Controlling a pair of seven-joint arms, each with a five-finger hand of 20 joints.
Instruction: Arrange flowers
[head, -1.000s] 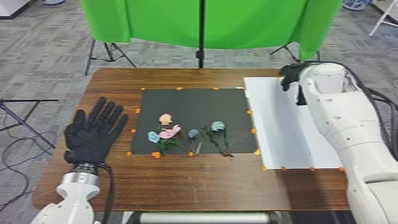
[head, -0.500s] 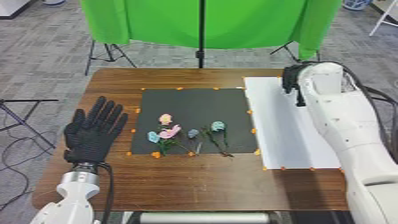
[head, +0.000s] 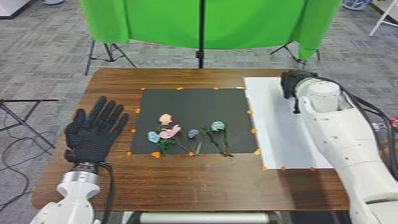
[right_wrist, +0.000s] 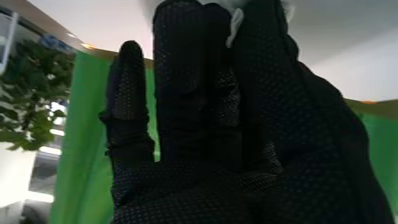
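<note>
In the head view, my right hand (head: 291, 84) is over the far part of the white sheet (head: 286, 135), with a thin dark part pointing down toward the near edge. In the right wrist view, my right hand (right_wrist: 200, 120) has its fingers and thumb close together around a pale thing (right_wrist: 236, 24), mostly hidden between them. My left hand (head: 93, 132) is held above the table left of the black mat (head: 182, 102), fingers straight. On the mat lie an orange-pink flower (head: 165, 119), a pink flower (head: 170, 131), a light-blue flower (head: 154, 136), a grey-blue flower (head: 193, 133) and a teal flower (head: 218, 126).
Orange tape pieces mark the edges of the mat and sheet on the brown table (head: 187, 185). Beyond the table's far edge hangs a green backdrop (head: 160, 25) on a black stand (head: 201, 52).
My right wrist and forearm have shifted toward the near side, and the dark part below my right hand looks thinner. My left hand and the flowers on the mat stay where they were.
</note>
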